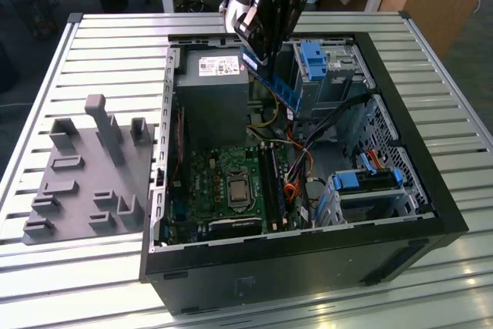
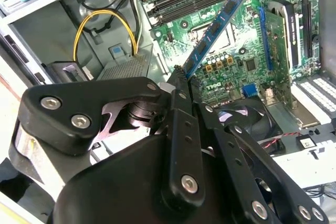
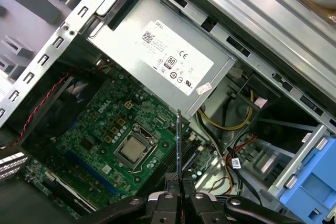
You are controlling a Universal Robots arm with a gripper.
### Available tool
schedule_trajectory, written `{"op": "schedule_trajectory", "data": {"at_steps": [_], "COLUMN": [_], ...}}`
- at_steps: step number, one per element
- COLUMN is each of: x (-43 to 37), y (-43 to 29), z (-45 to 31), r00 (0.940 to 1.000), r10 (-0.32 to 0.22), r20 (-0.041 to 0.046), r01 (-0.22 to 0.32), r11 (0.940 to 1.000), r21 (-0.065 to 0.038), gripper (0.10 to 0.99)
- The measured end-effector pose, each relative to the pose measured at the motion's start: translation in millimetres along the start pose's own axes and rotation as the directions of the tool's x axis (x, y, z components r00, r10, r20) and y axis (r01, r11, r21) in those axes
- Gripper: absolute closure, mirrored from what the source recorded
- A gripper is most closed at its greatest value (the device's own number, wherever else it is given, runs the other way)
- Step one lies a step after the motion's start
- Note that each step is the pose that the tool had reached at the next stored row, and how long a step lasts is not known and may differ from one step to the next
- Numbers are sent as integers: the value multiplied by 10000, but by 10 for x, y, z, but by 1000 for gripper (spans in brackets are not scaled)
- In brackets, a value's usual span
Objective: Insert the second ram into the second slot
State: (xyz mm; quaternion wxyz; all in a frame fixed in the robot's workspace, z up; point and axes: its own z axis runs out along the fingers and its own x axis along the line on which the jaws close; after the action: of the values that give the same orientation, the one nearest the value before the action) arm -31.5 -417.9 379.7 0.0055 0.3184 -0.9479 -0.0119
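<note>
Second ram is clamped near its middle in the gripper, fingers pinched tight on it. Stick is tilted, up in the air over the open PC case, just beside the power supply in the exterior view. Well apart from the motherboard and its memory slots. Grey fixture plate sits outside the case, on the exterior view's left.
</note>
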Motion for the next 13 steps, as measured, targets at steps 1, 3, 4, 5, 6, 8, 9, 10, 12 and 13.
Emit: {"op": "schedule_trajectory", "data": {"at_steps": [1,3,4,5,6,8,9,10,12,13], "x": [0,0,0,0,0,0,0,0,0,0], "y": [0,-1,-1,-1,-1,-1,-1,-1,-1,-1], "z": [0,2,2,3,4,4,6,6,7,8], "r00": [9999,9993,9989,9983,9977,9965,9958,9949,9932,9922], "r10": [115,368,474,580,671,834,918,1004,1166,1248], "r20": [2,9,12,14,17,21,24,26,28,31], "r01": [-115,-368,-474,-580,-671,-834,-918,-1004,-1166,-1248], "r11": [9999,9993,9989,9983,9977,9965,9958,9949,9932,9922], "r21": [1,0,-1,-1,-1,-2,-3,-3,-3,-3], "gripper": [949,949,949,949,949,949,949,949,949,949]}}
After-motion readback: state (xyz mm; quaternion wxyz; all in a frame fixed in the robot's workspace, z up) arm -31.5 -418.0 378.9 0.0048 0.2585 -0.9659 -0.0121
